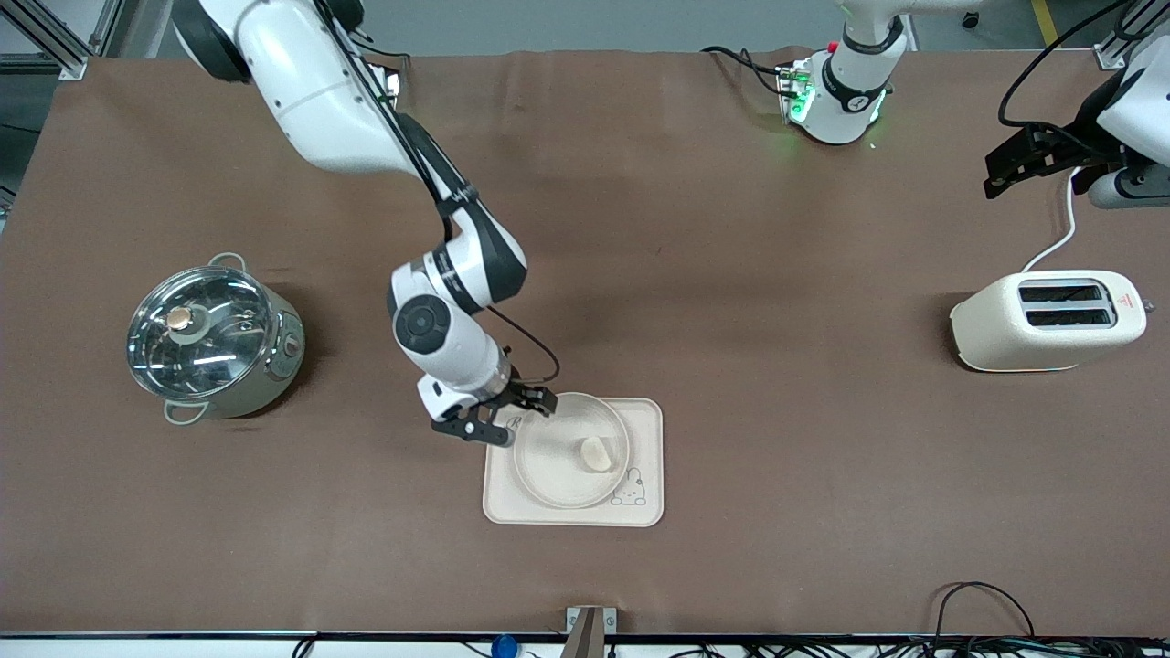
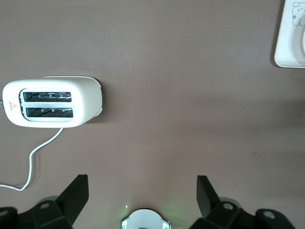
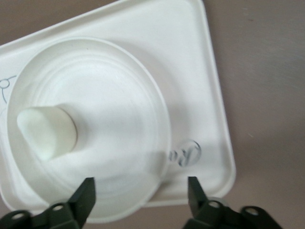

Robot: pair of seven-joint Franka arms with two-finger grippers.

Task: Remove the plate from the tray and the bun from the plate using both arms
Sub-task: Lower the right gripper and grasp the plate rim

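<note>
The round cream-white plate (image 1: 559, 454) lies on the rectangular cream tray (image 1: 644, 429) with a rabbit drawing. The small pale bun (image 1: 595, 452) lies on the plate. In the right wrist view the plate (image 3: 119, 119) holds the bun (image 3: 47, 131) and the tray (image 3: 209, 119) lies under it. My right gripper (image 1: 505, 418) (image 3: 140, 193) is open and empty, over the plate's rim at the tray's edge toward the right arm's end. My left gripper (image 1: 1024, 164) (image 2: 142, 193) is open and empty, raised over the table by the toaster, and waits.
A cream toaster (image 1: 1051, 320) (image 2: 52, 101) with a white cord stands toward the left arm's end. A steel pot with a glass lid (image 1: 212, 336) stands toward the right arm's end. The tray's corner (image 2: 290, 33) shows in the left wrist view.
</note>
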